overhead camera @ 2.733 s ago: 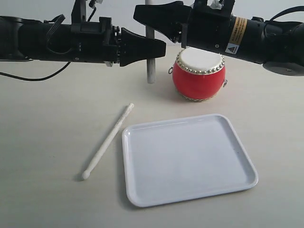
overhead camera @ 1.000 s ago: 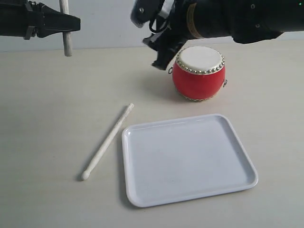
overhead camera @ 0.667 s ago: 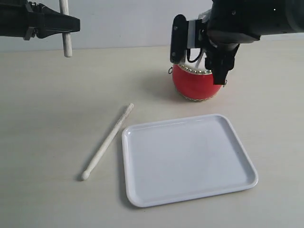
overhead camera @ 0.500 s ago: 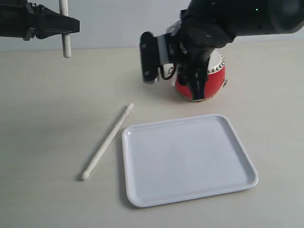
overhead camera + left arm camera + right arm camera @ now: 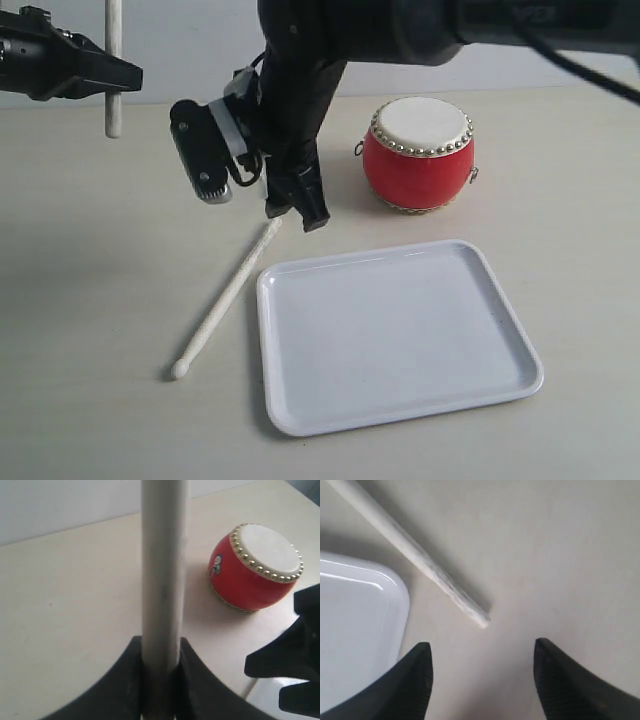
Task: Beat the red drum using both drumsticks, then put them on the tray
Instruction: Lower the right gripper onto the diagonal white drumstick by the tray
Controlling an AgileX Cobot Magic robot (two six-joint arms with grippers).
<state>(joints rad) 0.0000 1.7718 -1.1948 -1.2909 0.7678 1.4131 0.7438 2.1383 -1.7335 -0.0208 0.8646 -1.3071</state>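
You are at pickup of the second drumstick (image 5: 225, 300), lying on the tabletop (image 5: 90, 260) just beside the tray (image 5: 400, 335); the left pincer (image 5: 112, 78) grips the first drumstick (image 5: 113, 40) upright. Lower the wide-open right pincer (image 5: 480, 652) astride the lying stick's blunt end, then close

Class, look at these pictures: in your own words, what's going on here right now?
The left gripper is shut on one drumstick, holding it upright above the table, off to the left. The right gripper hangs open above the blunt end of the other drumstick, which lies on the table beside the tray. The red drum stands beyond the tray.
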